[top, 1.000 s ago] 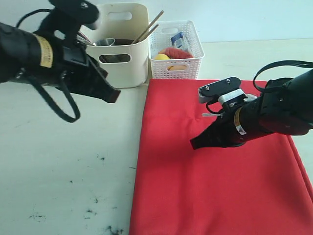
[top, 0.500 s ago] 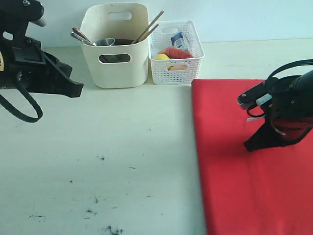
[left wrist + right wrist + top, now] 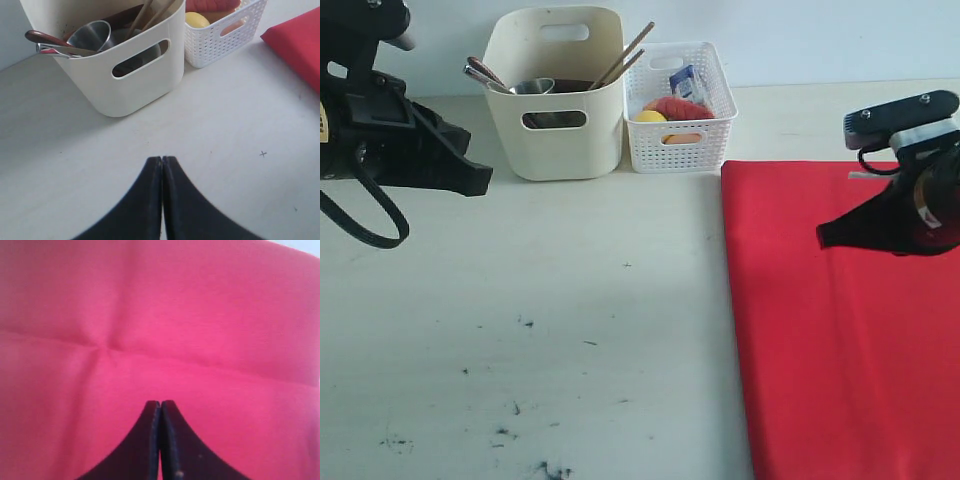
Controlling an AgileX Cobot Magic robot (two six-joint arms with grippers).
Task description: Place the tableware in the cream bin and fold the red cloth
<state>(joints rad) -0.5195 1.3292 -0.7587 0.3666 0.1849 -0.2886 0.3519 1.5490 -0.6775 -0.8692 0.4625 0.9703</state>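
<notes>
Where the cloth [image 3: 840, 330] is laid: on the right part of the table [image 3: 570, 300], spread flat. It's bright red fabric with a straight left edge, and a soft crease is seen in the right wrist view.
Bin [image 3: 560, 150]: smooth cream plastic with rounded corners and oval handle cut-outs, set at the back just beside the basket [image 3: 695, 150].
Basket: white, smaller, walls perforated all over. Food [image 3: 670, 108] and a little carton [image 3: 685, 80] are kept in it.
Inside the bin: a shiny steel cup [image 3: 533, 87], a brown-handled spoon [image 3: 480, 70] leaned over the rim, and wooden chopsticks [image 3: 625, 55] stuck out at a slant toward the basket.
Left gripper [image 3: 480, 180]: black tapered fingers pressed together, nothing pinched. It's held over bare table near the bin, well apart from the cloth.
Right gripper [image 3: 823, 238]: clamped too, nothing caught between. It's held over the cloth well in from its left edge, clear of the fabric.
Table: pale, scuffed with dark specks.
</notes>
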